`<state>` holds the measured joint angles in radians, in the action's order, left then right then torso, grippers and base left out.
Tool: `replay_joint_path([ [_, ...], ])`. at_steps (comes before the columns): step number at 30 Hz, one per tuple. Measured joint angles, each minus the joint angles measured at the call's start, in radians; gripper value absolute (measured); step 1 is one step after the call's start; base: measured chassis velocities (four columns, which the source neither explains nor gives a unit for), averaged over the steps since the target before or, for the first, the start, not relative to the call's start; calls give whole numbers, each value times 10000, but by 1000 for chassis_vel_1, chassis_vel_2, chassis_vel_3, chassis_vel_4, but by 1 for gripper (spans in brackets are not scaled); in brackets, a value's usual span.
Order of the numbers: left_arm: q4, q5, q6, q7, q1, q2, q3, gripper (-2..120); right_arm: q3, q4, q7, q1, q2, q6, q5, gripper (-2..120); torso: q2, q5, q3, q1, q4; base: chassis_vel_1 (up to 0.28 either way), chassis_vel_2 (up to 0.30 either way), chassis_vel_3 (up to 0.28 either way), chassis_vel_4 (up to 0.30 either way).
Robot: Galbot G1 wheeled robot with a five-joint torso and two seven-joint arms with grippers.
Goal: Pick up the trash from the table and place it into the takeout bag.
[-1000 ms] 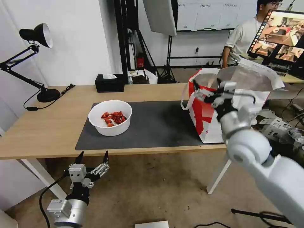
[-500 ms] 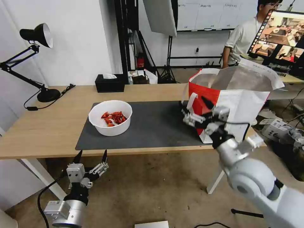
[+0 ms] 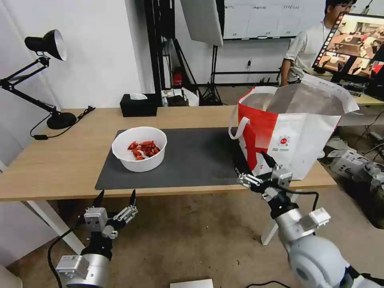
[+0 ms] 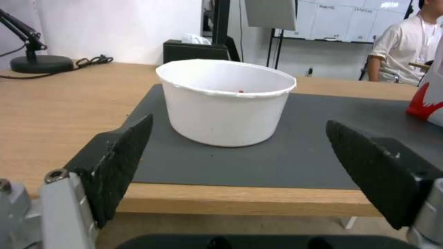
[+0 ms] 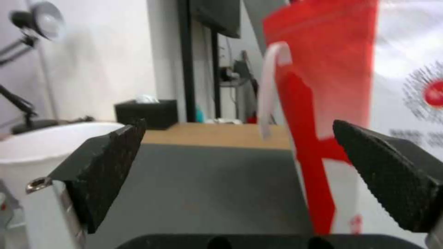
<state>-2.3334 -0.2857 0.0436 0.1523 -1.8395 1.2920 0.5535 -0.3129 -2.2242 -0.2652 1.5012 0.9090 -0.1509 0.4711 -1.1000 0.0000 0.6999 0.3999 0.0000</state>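
The trash in view is a white round bowl (image 3: 139, 154) holding red shellfish scraps (image 3: 144, 149), standing on the left part of the dark mat (image 3: 200, 160) on the table (image 3: 60, 160). The red-and-white takeout bag (image 3: 292, 136) stands open at the table's right end. My right gripper (image 3: 252, 162) is open and empty, low at the table's front edge just before the bag (image 5: 332, 69). My left gripper (image 3: 116, 195) is open in front of the front edge, facing the bowl (image 4: 226, 103) from a distance. The right wrist view catches the bowl (image 5: 27, 152) beside one finger.
A black tissue box (image 3: 139, 105) sits at the table's back edge, and a black desk lamp (image 3: 52, 44) stands at the far left. A monitor (image 3: 352, 44) and cluttered equipment lie to the right of the bag. Open floor lies in front of the table.
My right arm has come down from the bag's open top to the table's front edge before the bag, its gripper open throughout. The left arm and the bowl have stayed put.
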Motion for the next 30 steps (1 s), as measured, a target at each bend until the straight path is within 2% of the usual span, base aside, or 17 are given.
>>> replay_joint_path([
  [16,-2,27,38,-26,-47,34,28,100,247,517,-558,1052,1321,151,-1276,100,1,0,0,0,0,0,0,0,0],
  [30,37,39,37,-31,-5,42,17,100,388,365,-1088,1152,1267,885,-1377,100,1,0,0,0,0,0,0,0,0],
])
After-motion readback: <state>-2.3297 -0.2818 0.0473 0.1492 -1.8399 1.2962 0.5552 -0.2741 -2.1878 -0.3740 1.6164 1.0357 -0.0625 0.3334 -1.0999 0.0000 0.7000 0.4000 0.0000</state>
